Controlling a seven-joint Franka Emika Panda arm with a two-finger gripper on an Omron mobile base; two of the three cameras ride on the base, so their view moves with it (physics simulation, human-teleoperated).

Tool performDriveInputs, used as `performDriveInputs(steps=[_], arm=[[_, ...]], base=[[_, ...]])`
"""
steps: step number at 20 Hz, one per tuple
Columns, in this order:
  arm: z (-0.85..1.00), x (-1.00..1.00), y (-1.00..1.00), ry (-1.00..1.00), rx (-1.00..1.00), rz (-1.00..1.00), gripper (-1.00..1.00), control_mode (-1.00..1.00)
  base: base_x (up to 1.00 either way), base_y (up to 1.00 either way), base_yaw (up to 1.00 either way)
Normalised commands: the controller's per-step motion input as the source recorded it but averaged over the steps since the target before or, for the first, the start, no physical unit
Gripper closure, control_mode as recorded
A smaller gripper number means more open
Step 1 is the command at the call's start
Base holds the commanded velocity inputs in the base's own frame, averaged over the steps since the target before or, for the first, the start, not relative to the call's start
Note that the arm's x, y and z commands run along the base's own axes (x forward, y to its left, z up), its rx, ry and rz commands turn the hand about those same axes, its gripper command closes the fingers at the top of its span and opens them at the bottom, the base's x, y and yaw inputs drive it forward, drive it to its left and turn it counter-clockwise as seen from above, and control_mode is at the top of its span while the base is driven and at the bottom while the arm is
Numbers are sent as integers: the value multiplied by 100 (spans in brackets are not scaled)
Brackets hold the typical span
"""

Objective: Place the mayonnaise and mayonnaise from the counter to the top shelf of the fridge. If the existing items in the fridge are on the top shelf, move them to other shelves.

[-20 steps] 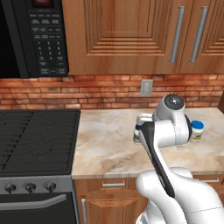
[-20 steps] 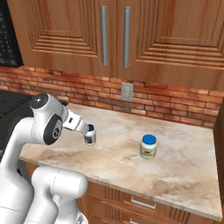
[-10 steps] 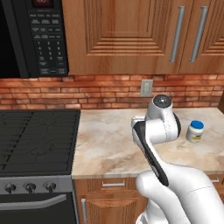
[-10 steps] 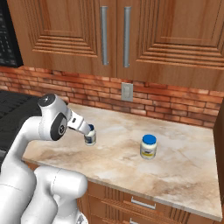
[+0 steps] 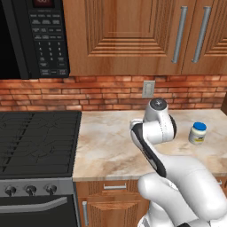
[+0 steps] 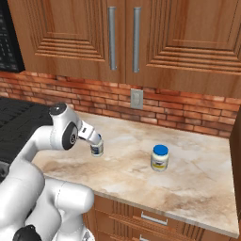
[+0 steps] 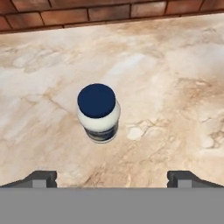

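We see our gripper (image 7: 112, 177) spread as wide as it goes, its two dark fingertips (image 7: 40, 178) far apart at the bottom of the hand view, with nothing between them and nothing touched. It hangs above the counter (image 7: 175, 87), looking down on one mayonnaise jar (image 7: 98, 113), which stands upright on the marble, apart from the fingers.

From the right base view we find that same near jar (image 6: 97, 147) just beside the hand's front end, partly covered by it, standing on the counter (image 6: 188, 183). To its right, well apart, stands the second jar (image 6: 159, 157), upright, blue lid on. In the left base view this second jar (image 5: 197, 133) sits near the right end of the counter (image 5: 106, 146), to the right of the arm; the arm hides the near jar here.

We count two mayonnaise jars, both lidded, both on the counter, neither held. What is inside them we cannot tell beyond the creamy-white bodies.

Left of the counter lies the black stove (image 5: 35, 142), with a microwave (image 5: 40, 35) above it. Wooden cabinets (image 6: 132, 37) with steel bar handles hang over the brick backsplash (image 6: 179, 117), which carries one wall outlet (image 6: 137, 99).
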Motion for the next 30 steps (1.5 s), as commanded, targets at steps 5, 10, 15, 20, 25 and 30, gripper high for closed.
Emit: performDriveInputs(steps=[5,10,15,20,25,30], arm=[[-23,27,0,0,0,0,-100,-100],[-19,29,0,0,0,0,-100,-100],[-12,27,0,0,0,0,-100,-100],[-14,28,0,4,0,0,-100,-100],[-17,17,0,6,0,0,-100,-100],[-14,12,0,5,0,0,-100,-100]], base=[[0,0,0],[0,0,0],[0,0,0],[0,0,0],[0,0,0],[0,0,0]])
